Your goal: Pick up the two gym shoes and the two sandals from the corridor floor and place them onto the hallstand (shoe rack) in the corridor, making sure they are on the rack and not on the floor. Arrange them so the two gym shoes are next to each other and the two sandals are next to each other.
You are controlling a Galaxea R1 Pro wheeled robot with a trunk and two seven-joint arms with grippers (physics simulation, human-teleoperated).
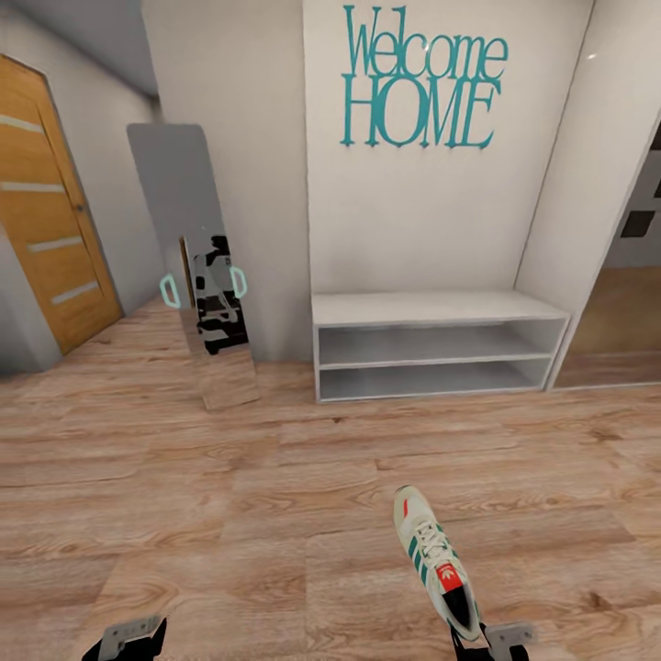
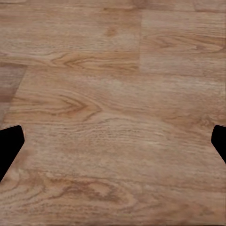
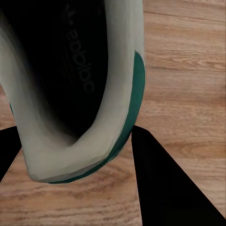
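While your right claw (image 3: pixel 77 155) grips one gym shoe (image 1: pixel 433 560) by its heel, toe aimed at the hallstand (image 1: pixel 431 308) w/ both shelves bare, your left claw (image 2: pixel 113 141) hangs spread wide, holding nothing, over the corridor floor (image 1: pixel 229 514).

The head view looks forward and down from standing height across the corridor floor (image 1: pixel 229 514) to the hallstand (image 1: pixel 431 310) against the far wall, with both arms at its lower edge. The left wrist view faces straight down at bare planks from close above, the left gripper's (image 2: pixel 113 146) fingertips at its side edges. The right wrist view sits very near the heel of a gym shoe (image 3: pixel 80 117), looking into its opening. That shoe (image 1: pixel 437 560) and the floor also appear in the head view.
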